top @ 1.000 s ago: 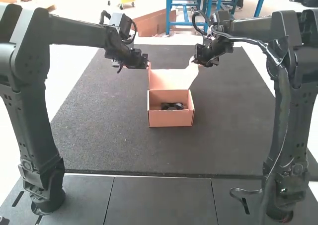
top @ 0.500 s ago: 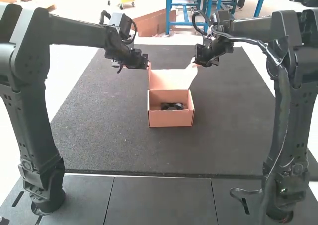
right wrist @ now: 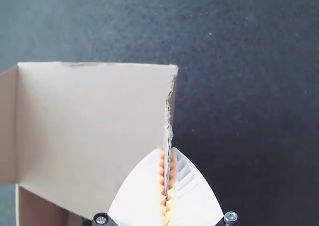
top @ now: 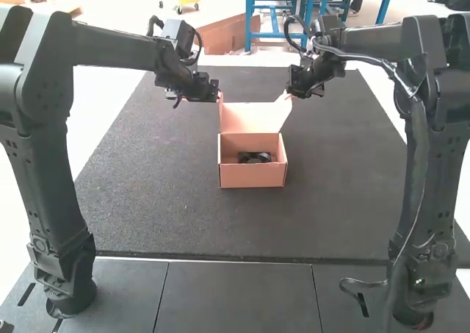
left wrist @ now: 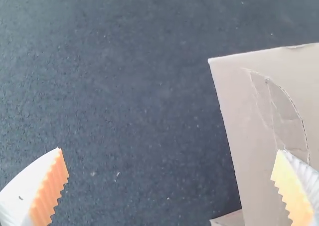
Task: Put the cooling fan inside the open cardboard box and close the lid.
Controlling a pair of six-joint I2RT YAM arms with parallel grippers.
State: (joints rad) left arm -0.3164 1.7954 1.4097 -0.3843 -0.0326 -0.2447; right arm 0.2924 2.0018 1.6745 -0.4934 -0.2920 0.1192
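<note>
The open cardboard box (top: 252, 170) stands mid-mat with the black cooling fan (top: 255, 157) inside it. Its lid (top: 253, 117) stands up at the back. My right gripper (top: 292, 94) is shut on the lid's upper right corner flap; in the right wrist view the fingers (right wrist: 167, 186) pinch the cardboard lid (right wrist: 94, 131) edge. My left gripper (top: 209, 95) hangs open beside the lid's upper left corner. In the left wrist view its orange pads (left wrist: 49, 186) stand wide apart, one over the mat, the other against the lid (left wrist: 264, 136).
A black mat (top: 147, 178) covers the table, with bare room all around the box. Both arms reach in from the sides above the box's back edge.
The right gripper has closed on the lid's right corner. The left arm has stayed still.
</note>
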